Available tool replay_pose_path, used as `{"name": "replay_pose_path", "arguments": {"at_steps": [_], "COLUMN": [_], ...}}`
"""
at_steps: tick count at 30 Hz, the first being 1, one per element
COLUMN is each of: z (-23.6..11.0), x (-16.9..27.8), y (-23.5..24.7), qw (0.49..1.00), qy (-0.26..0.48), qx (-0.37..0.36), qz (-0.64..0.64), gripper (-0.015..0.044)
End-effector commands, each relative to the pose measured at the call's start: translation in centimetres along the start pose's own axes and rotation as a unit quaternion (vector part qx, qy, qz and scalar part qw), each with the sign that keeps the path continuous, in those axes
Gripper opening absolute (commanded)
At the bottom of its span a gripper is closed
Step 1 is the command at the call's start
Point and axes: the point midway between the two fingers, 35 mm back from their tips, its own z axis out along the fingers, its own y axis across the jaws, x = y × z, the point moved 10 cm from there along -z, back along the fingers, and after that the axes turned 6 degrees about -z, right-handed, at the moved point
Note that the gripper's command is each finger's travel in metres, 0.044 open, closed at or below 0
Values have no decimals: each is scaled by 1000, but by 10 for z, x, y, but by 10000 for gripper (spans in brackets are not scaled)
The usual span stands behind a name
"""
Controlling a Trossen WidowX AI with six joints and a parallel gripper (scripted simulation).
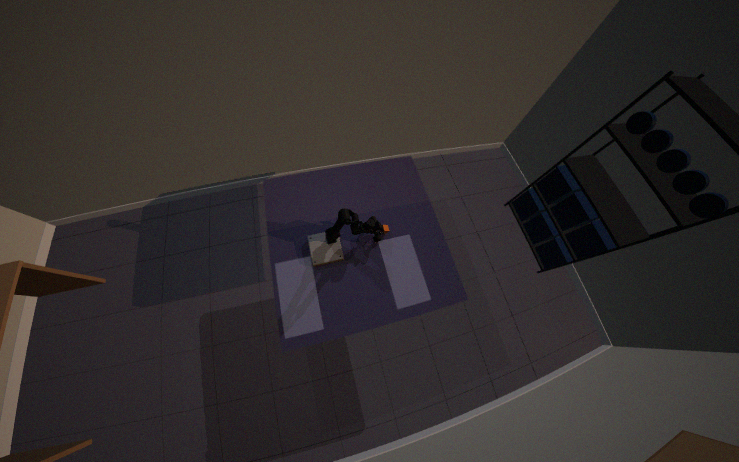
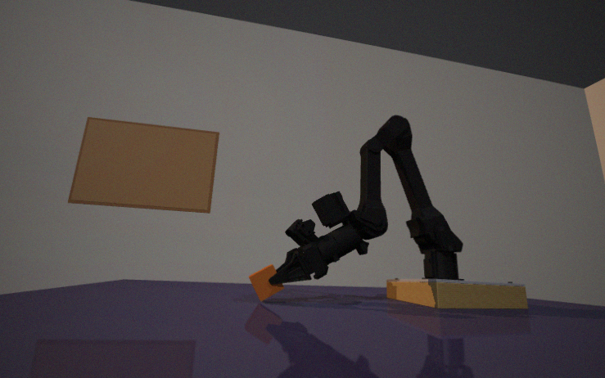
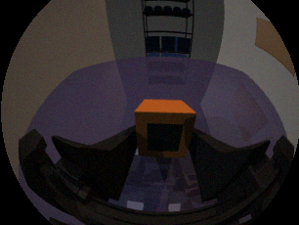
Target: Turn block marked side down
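One orange block (image 2: 265,281) sits pinched between the fingers of the single gripper (image 2: 280,277), tilted, its lower corner just at the purple table (image 2: 154,328). It lies well apart from the arm's tan base (image 2: 506,295), the dark square face toward the wrist.
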Motion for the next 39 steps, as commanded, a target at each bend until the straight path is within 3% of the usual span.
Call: {"name": "replay_pose_path", "arguments": {"at_steps": [1,13,30,39], "z": [-2,-2,-2,-2], "x": [0,0,0,0], "y": [0,0,0,0], "qw": [1000,1000,1000,1000], "qy": [-13,-13,-13,-13], "qx": [-1,-1,-1,-1], "qz": [-3,-3,-3,-3], "gripper": [0,0,440,440]}}
